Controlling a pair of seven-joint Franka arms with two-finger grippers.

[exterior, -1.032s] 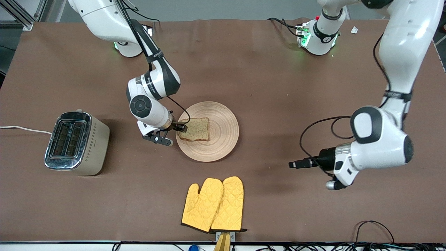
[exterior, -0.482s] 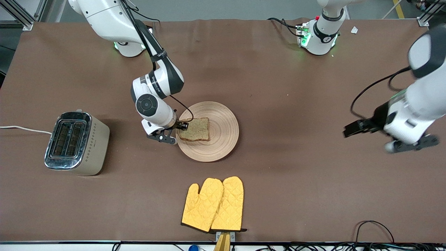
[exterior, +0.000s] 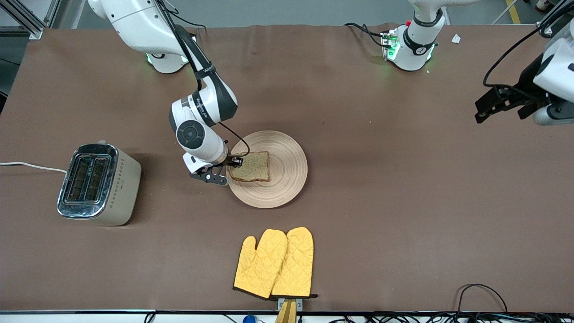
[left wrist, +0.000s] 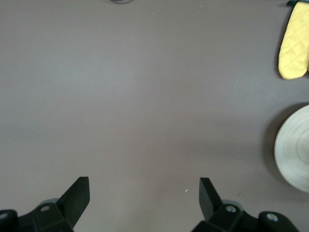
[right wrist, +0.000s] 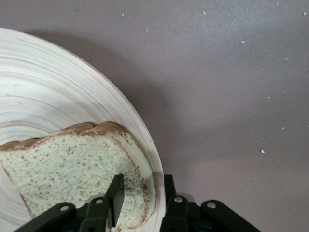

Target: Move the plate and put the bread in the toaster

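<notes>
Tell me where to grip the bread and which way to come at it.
Grip the bread by its edge toward the toaster, coming down from above. It lies flat on the plate with that edge near the rim, where the right gripper already straddles it. The left gripper waits, open.

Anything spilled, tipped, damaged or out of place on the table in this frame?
Nothing stands out. The bread lies flat on the plate, its edge between the right gripper fingers. The toaster stands upright, and oven mitts lie flat. The left gripper is open over bare table.
</notes>
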